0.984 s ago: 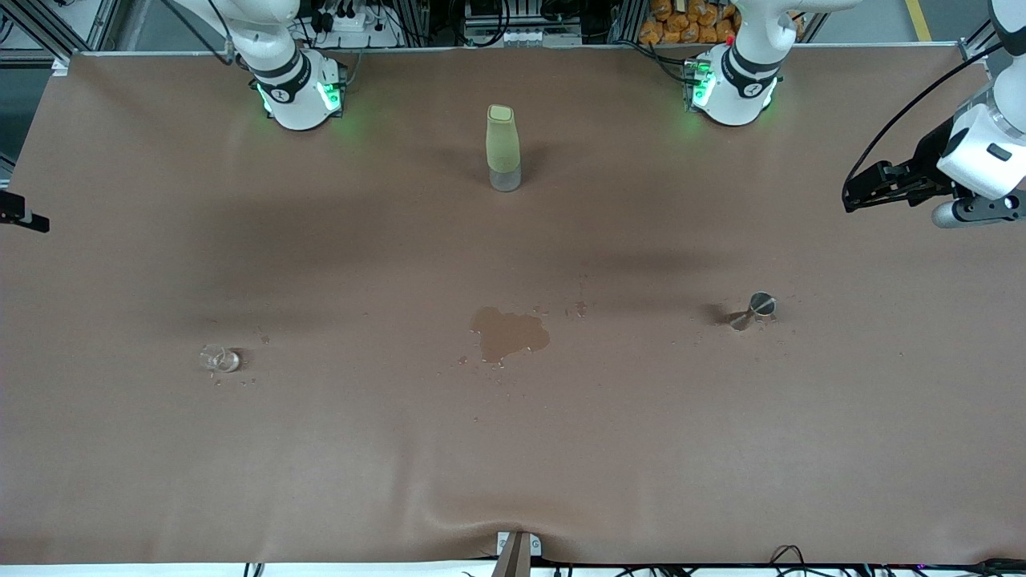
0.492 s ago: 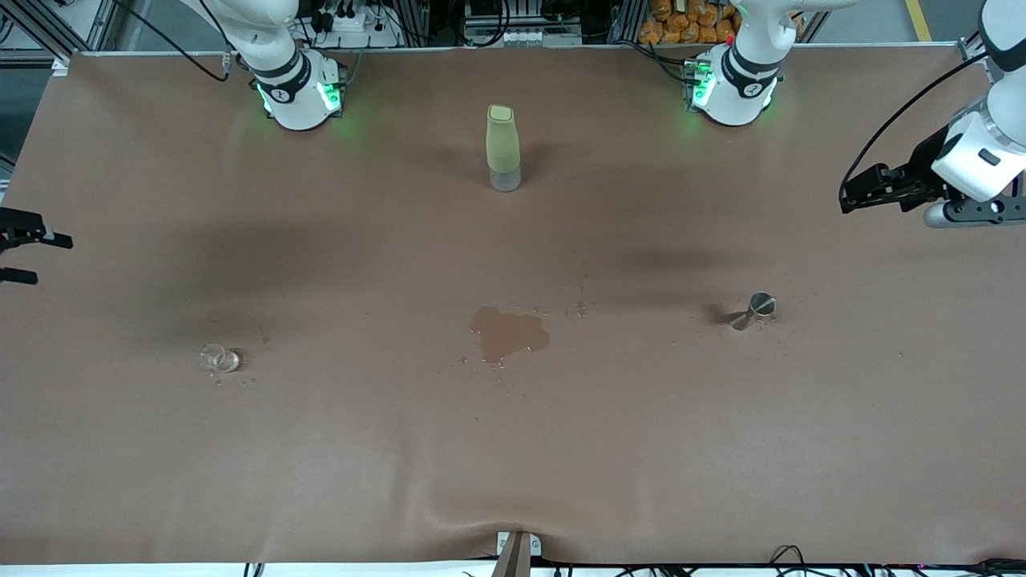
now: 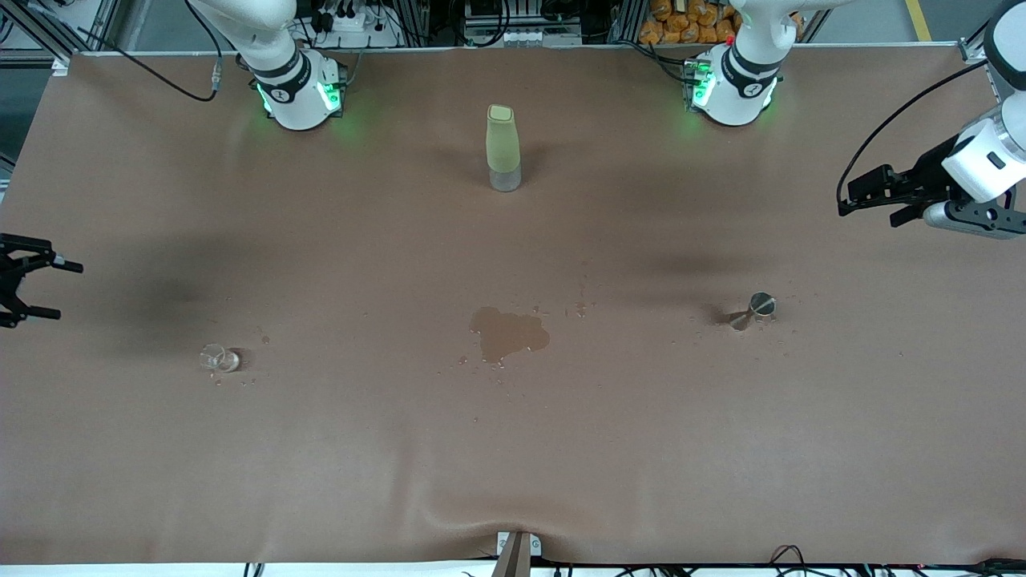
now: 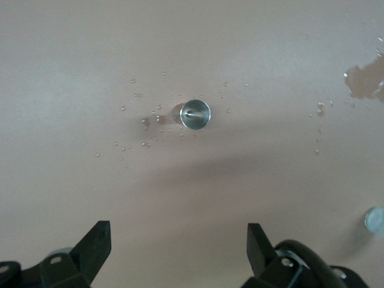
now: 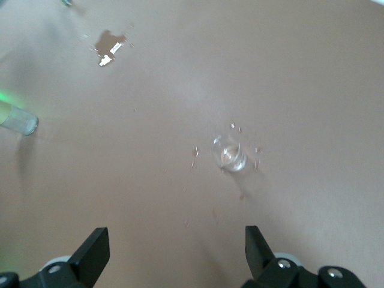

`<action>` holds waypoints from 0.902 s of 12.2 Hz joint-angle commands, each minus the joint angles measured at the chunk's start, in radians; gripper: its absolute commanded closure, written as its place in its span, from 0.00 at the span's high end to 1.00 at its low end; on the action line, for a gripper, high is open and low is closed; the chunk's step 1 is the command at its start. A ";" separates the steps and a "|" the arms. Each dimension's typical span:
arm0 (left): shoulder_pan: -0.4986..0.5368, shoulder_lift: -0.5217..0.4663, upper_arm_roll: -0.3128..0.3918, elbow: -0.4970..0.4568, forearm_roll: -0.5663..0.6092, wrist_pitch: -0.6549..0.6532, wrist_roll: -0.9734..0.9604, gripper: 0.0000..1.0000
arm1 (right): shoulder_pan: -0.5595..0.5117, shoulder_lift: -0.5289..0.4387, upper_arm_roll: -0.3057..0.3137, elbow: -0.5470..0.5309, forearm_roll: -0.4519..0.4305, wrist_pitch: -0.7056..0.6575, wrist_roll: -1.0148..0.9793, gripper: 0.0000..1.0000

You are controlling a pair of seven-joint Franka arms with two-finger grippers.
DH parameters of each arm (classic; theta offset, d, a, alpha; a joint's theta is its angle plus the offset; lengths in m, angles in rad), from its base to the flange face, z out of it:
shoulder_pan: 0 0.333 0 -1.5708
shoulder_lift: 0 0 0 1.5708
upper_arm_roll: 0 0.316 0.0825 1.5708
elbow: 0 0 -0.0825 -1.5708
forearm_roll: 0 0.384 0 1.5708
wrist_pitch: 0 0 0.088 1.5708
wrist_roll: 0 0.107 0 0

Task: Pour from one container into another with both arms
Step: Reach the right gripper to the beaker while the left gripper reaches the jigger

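1. Both arms have shifted over the last second: the right gripper (image 3: 34, 287), barely at the table's edge before, now reaches in over the right arm's end of the table, and the left gripper (image 3: 858, 197) has drifted slightly over the left arm's end.
2. Each gripper has its jaws spread wide and holds nothing; both wrist views show bare fingers with table between them.
3. Below the right gripper, though well apart from it, the tiny glass beaker (image 3: 219, 358) (image 5: 228, 153) stands upright, mouth up, with droplets around it.
4. Below the left gripper, also well apart, the steel jigger (image 3: 761, 306) (image 4: 195, 114) stands on end, long axis vertical, round rim facing up.
5. Between the two lies a wet spill (image 3: 507, 332) on the brown table cover (image 3: 513, 449); the pale-green bottle (image 3: 502, 147) stands farther from the front camera, untouched.
6. The step in hand looks like the approach. To do it well, each gripper should come down centred over its vessel and close gently on the sides: the beaker is slippery and light, the jigger narrow at the waist.
7. I cannot tell which way the beaker's pouring lip points.
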 commanded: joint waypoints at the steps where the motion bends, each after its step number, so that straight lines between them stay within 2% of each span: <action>1: 0.107 0.024 -0.004 -0.068 -0.144 0.050 0.277 1.00 | -0.039 0.095 0.016 0.040 0.125 -0.012 -0.188 1.00; 4: 0.184 0.151 -0.004 -0.065 -0.290 0.057 0.555 1.00 | -0.048 0.204 0.014 0.037 0.282 -0.013 -0.412 1.00; 8: 0.244 0.327 -0.003 -0.051 -0.468 0.071 0.851 1.00 | -0.048 0.338 0.019 0.037 0.394 -0.013 -0.562 1.00; 10: 0.252 0.393 -0.004 -0.018 -0.505 0.071 0.947 1.00 | -0.044 0.400 0.019 0.037 0.468 -0.013 -0.640 1.00; 11: 0.255 0.429 -0.004 0.005 -0.520 0.070 1.011 1.00 | -0.043 0.415 0.019 0.037 0.474 -0.015 -0.668 1.00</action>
